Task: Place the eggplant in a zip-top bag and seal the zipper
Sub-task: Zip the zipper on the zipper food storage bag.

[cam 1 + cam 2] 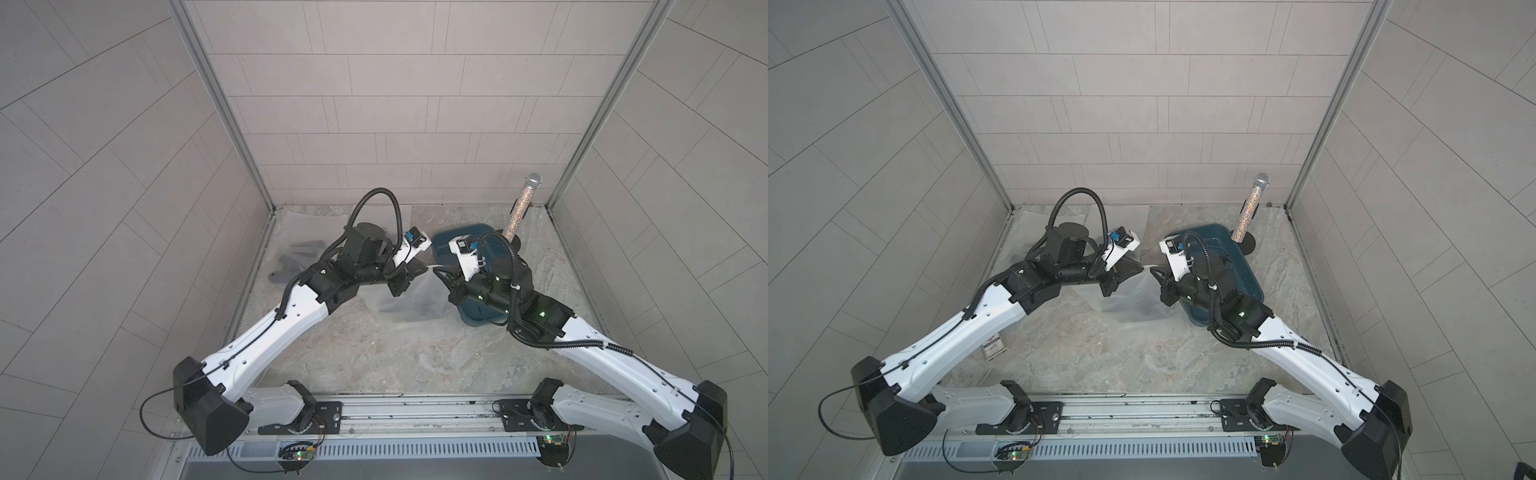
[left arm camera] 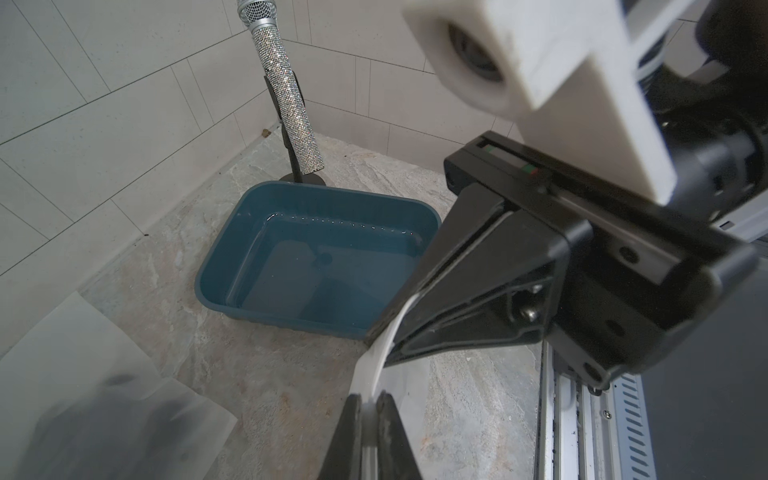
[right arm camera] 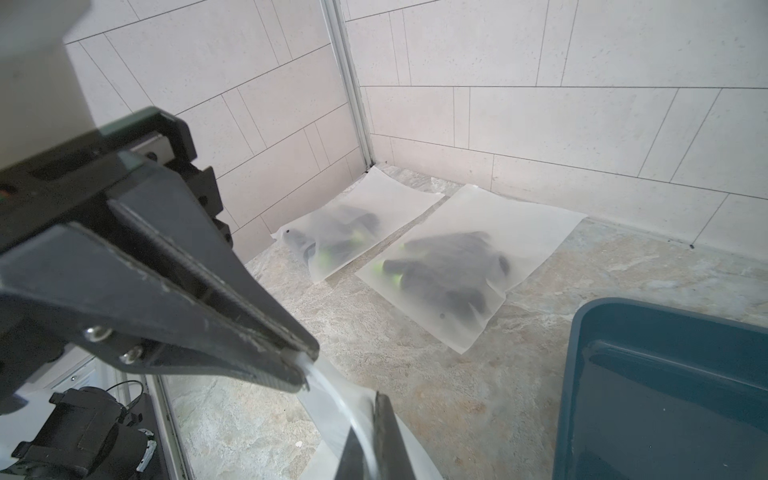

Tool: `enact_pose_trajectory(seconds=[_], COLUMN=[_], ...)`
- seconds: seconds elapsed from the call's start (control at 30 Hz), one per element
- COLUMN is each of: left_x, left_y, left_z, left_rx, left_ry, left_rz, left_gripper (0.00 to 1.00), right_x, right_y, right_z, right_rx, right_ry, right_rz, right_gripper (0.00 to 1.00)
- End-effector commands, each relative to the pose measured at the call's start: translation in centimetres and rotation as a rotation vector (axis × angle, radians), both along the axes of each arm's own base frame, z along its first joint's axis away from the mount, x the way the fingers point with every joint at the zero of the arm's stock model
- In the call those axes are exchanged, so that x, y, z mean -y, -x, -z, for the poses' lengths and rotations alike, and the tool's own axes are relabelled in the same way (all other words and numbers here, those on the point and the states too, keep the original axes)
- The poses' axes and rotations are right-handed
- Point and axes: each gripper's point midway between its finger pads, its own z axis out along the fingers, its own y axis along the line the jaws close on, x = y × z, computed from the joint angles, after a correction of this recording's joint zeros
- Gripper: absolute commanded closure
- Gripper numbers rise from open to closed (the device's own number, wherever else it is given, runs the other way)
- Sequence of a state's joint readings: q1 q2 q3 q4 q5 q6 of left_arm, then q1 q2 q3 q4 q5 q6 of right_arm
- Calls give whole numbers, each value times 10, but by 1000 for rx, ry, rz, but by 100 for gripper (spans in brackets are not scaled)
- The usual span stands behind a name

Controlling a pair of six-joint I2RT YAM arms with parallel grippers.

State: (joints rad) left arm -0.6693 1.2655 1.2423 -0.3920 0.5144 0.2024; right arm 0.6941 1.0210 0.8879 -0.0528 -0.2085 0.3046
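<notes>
grip: left claw and right claw each clamped on bag rim | axis: zipper strip running claw to claw; neither nearer

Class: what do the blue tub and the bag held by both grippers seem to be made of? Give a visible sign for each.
The blue tub: likely moulded plastic, smooth and glossy, judging by its rounded corners and the sheen on its inner walls. The bag: probably thin frosted plastic film, since it is translucent, limp and sagging in folds.
</notes>
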Motion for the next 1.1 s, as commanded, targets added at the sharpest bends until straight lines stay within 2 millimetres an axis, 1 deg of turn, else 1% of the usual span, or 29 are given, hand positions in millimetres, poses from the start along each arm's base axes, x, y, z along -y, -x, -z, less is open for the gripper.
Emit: enact_pose_trajectory(seconds=[0.0, 0.07, 0.3, 0.57, 0.77, 1.07], left_x=[-34, -40, -58, -78, -100, -135], left_y=[-1, -3, -7, -12, -18, -26], left_z=[6, 7, 10, 18, 28, 33], left_rx=[-13, -12, -10, -21, -37, -50], left_ry=[-89, -94, -116, -141, -194, -251], left_rz=[-84, -104, -163, -238, -331, -499], left_gripper=[90, 90, 90, 90, 90, 90], right_x=[42, 44, 64, 90, 109, 118], right_y=[-25, -26, -35, -46, -53, -57], right_z=[-1, -1, 2, 11, 21, 24], right_rx=[9, 7, -9, -40, -68, -75], right_ry=[15, 13, 7, 11, 18, 43], right_rz=[230, 234, 311, 421, 505, 546], right_gripper=[100, 100, 100, 100, 100, 100])
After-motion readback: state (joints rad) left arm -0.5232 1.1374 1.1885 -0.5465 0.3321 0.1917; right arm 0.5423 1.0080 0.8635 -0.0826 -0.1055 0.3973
